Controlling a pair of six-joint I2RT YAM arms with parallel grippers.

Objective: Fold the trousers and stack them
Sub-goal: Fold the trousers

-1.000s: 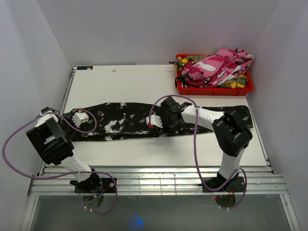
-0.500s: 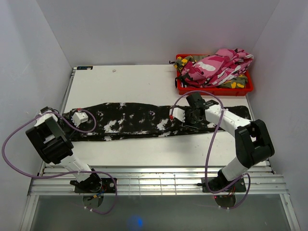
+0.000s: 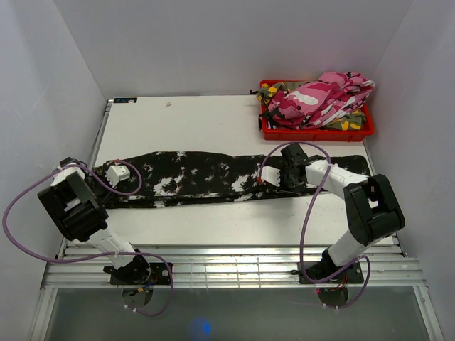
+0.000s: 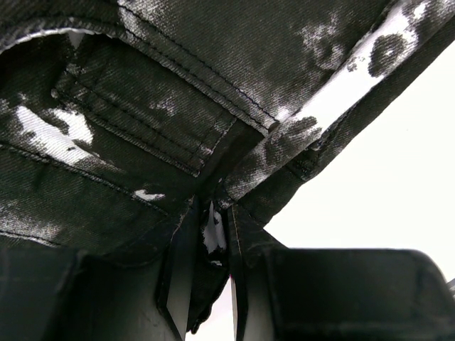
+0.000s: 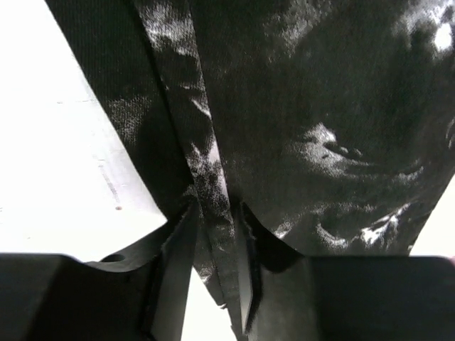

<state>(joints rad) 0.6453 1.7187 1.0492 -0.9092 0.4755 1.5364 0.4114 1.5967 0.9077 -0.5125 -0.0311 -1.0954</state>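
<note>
**A:** At the far left?

**B:** Only the left gripper, down at the left end of the long black cloth trousers with white splotches. Closed almost fully, with a thin fold of that cloth pinched between the two dark fingers.

**A:** And in the middle?

**B:** The same trousers, stretched flat as one long band across the white table, from near the left edge to near the right edge. From the left wrist, seen close: rows of double stitching on the cloth just above the pinch, and a white splotch along one edge.

**A:** Then further right?

**B:** The right gripper, lowered onto the right part of the band, short of its right end. Narrowed to a small gap as well, closing on a raised strip of the black cloth between its own fingers, with bare table to the left of that strip in the right wrist view.

**A:** And at the far right corner?

**B:** A red plastic crate, at the back right of the table, apart from the black pair. Heaped inside: crumpled pink-white camouflage trousers on top, with green-yellow camouflage trousers showing at the left rim and under the pink heap. Cannot tell how many pairs in all.
</note>
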